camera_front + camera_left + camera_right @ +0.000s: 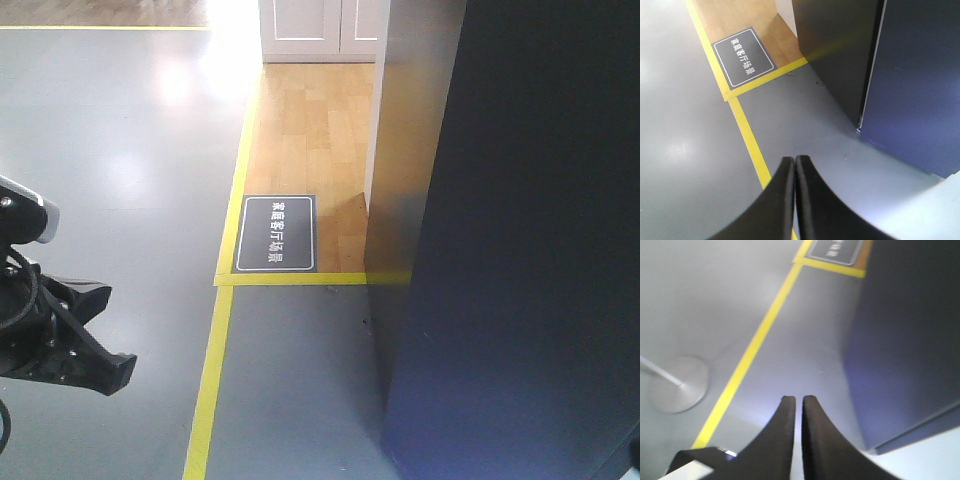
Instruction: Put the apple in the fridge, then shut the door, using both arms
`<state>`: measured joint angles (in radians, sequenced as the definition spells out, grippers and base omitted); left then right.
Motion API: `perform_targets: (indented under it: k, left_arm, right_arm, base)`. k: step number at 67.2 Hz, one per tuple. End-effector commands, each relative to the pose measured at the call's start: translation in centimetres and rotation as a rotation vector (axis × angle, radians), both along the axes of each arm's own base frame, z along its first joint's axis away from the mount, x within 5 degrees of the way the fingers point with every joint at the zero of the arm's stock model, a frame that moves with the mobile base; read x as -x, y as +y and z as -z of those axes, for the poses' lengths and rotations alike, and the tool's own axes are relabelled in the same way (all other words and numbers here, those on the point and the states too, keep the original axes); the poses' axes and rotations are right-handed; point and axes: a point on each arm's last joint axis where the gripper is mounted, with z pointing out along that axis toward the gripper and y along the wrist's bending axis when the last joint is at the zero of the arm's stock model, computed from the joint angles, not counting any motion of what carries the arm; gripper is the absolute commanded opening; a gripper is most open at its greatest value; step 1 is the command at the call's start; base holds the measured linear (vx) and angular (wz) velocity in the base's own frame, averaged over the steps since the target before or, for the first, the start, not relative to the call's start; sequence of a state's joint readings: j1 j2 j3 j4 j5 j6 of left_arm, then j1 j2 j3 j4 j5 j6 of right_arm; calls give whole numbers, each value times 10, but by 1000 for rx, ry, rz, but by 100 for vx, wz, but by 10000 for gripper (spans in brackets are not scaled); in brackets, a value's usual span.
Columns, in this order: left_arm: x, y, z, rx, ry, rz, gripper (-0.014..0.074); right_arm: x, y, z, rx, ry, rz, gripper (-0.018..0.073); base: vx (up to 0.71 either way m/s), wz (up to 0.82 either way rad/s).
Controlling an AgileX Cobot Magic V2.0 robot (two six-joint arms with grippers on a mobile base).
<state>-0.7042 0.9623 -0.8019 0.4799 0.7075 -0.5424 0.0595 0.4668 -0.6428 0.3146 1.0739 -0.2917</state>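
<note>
Fridge (520, 250) is showing only its dark outer side; left gripper (795, 162) is hanging pinched together, right gripper (795, 402) barely parted, both over grey floor (120, 150).

The front view looks down from the robot's height onto the grey floor (120, 150), close beside the dark fridge (520, 250). Both wrist views look downward past their own fingers at the same yellow floor tape (747, 135) and fridge base.

My left gripper (795, 162) sits at the bottom centre of its wrist view, fingers pressed together, empty. My right gripper (795, 402) points downward, fingers barely parted, holding nothing.
</note>
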Motion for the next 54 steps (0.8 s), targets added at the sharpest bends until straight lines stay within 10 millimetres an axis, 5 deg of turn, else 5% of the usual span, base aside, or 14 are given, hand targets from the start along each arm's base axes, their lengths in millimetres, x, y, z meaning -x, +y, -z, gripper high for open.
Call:
perform_targets:
  k: [1, 23, 54]
  left_arm:
    - [-1, 0, -13, 38, -69, 12, -6]
    - [-1, 0, -13, 38, -69, 12, -6]
    - [-1, 0, -13, 38, -69, 12, -6]
  right_arm:
    - [-17, -6, -15, 21, -84, 81, -9]
    - [-69, -21, -19, 100, -215, 273, -6]
    - [-108, -37, -48, 225, -433, 418, -6]
  base:
    - [0, 0]
    - [0, 0]
    - [0, 0]
